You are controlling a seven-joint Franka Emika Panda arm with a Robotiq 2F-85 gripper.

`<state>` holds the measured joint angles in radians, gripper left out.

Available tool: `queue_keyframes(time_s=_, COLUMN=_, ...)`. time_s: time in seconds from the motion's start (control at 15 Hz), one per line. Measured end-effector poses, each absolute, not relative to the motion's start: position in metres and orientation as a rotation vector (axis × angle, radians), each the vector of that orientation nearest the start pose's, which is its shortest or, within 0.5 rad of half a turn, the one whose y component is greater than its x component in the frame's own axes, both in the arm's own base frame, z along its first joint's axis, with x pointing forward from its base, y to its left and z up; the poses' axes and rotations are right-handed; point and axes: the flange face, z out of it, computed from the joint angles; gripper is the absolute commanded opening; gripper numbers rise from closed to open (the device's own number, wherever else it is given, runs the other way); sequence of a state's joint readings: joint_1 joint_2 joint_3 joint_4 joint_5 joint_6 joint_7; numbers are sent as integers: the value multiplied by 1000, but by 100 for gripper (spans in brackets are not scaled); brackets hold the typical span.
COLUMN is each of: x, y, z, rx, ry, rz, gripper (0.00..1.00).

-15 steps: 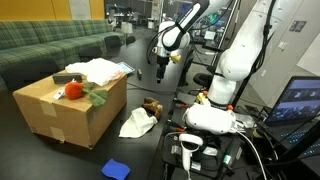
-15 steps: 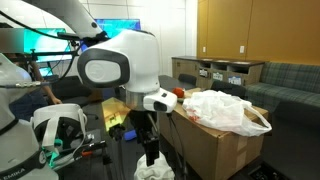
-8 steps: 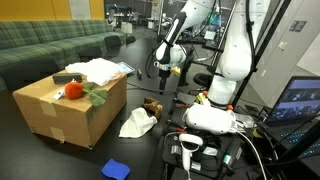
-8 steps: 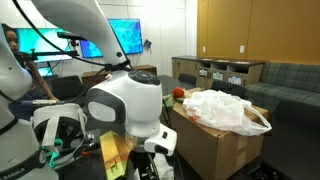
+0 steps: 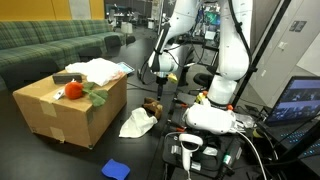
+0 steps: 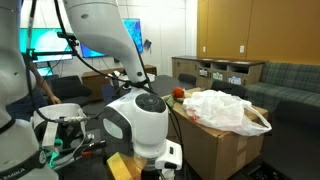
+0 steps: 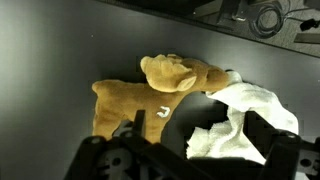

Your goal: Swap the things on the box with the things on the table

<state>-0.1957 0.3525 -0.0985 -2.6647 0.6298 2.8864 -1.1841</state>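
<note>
Gripper (image 7: pixel 188 160) spread wide, empty. Hangs just above plush (image 7: pixel 150 95), which lies on floor (image 7: pixel 60 40), head touching cloth (image 7: pixel 245 115). Plush long axis runs across wrist view, parallel to jaw line. Likely needs wrist turn to straddle body.

In an exterior view the camera stands far back and looks at the box (image 5: pixel 70 108) and the arm (image 5: pixel 165 45). In an exterior view it sits very close to the arm (image 6: pixel 135 125), with the same box (image 6: pixel 215 140) beside it. The wrist view looks down from close up on a toy animal (image 7: pixel 150 95) and a white cloth (image 7: pixel 240 120).
</note>
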Motion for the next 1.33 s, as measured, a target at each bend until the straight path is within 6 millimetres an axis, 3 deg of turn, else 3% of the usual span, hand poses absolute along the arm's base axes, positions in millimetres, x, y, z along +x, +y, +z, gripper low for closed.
queue_keyframes(time_s=0.4, x=365, y=-144, z=70, rx=-2947, ry=-501, rz=16, gripper=100)
queue_keyframes(time_s=0.8, x=354, y=-142, z=22, rx=-2962, ry=-482, rz=58, gripper=100)
queue_keyframes(time_s=1.13, x=362, y=-146, z=6, rx=-3004, ry=-379, rz=8, gripper=100)
queue_keyframes(time_s=1.2, x=365, y=-149, z=6, rx=-3013, ry=-359, rz=-14, gripper=95)
queue_keyframes(time_s=1.27, x=368, y=-152, z=8, rx=-3022, ry=-340, rz=-39, gripper=74)
queue_keyframes(time_s=1.33, x=371, y=-155, z=10, rx=-3032, ry=-326, rz=-63, gripper=66)
